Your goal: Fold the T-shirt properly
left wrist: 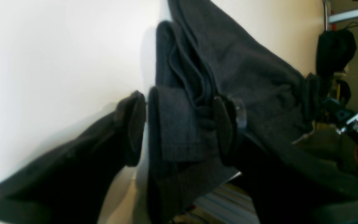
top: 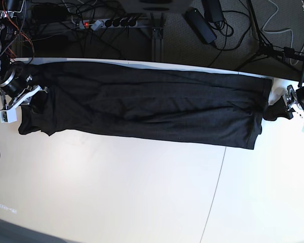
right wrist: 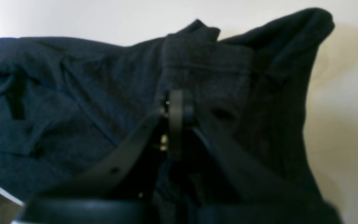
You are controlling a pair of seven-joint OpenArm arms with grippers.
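The black T-shirt [top: 147, 109] lies stretched in a long band along the far edge of the white table [top: 142, 192]. At its one end the left gripper [left wrist: 179, 127] stands spread around a folded hem; at the other, the right gripper [right wrist: 174, 109] is clamped on the cloth.
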